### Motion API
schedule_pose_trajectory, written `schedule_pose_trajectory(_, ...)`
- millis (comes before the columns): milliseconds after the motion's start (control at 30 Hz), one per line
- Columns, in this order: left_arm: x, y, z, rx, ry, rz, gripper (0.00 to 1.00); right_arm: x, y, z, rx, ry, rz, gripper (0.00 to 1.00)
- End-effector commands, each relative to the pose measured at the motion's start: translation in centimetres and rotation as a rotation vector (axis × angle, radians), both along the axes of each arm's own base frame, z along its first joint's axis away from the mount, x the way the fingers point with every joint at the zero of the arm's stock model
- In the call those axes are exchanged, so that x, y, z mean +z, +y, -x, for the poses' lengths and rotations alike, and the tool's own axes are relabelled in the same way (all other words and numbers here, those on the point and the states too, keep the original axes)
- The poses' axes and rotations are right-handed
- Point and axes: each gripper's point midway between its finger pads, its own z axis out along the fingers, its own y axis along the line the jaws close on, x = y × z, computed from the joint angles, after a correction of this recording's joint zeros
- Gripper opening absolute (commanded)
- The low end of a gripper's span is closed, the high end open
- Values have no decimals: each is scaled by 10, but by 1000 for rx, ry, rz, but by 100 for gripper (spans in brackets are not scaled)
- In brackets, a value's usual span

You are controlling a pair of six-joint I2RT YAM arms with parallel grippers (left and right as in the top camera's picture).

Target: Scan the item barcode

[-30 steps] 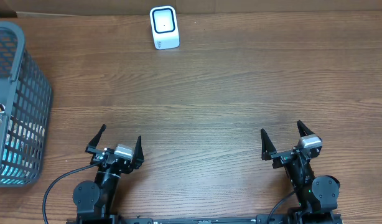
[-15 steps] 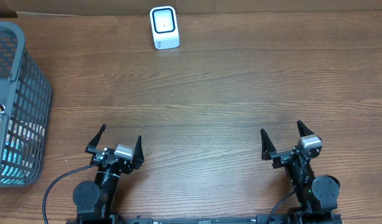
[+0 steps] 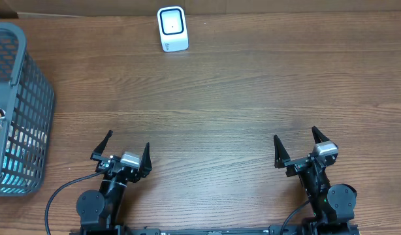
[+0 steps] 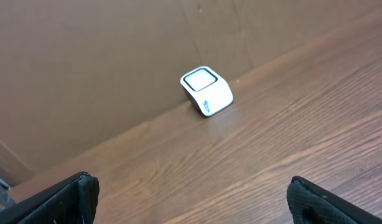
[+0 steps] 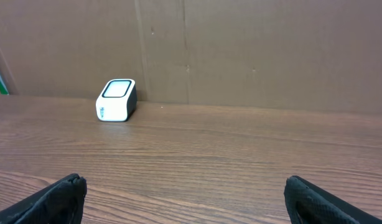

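A white barcode scanner [image 3: 172, 29] with a dark-framed pale window stands at the table's far edge, also visible in the left wrist view [image 4: 206, 91] and right wrist view [image 5: 116, 100]. The item is not plainly visible; teal and white things [image 3: 11, 163] show through a basket's mesh on the left, and no barcode can be made out. My left gripper [image 3: 127, 142] rests open near the front edge, nothing between its fingers [image 4: 85, 190]. My right gripper [image 3: 295, 136] is open and holds nothing as well, well above the wood [image 5: 185, 183].
A grey mesh basket [image 3: 32, 78] stands at the left edge, partly out of frame. A brown cardboard wall [image 5: 241, 50] runs behind the scanner. Bare wooden tabletop [image 3: 213, 98] lies between the grippers and the scanner.
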Motion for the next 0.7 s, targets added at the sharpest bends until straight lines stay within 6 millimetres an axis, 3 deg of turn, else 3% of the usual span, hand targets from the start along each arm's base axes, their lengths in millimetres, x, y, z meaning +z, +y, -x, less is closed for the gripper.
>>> schedule_pose_trajectory(0, 5, -8, 2, -44, -7, 71, 100, -2, 0, 0, 3, -5, -4, 100)
schedule_pose_trajectory(133, 17, -8, 3, -43, -10, 184, 100, -2, 0, 0, 3, -5, -4, 100)
schedule_pose_trajectory(433, 74, -9, 10, -49, -15, 249, 100, -2, 0, 0, 3, -5, -4, 100)
schedule_pose_trajectory(667, 119, -18, -8, -91, 133, 260, 100, -2, 0, 0, 2, -5, -4, 100)
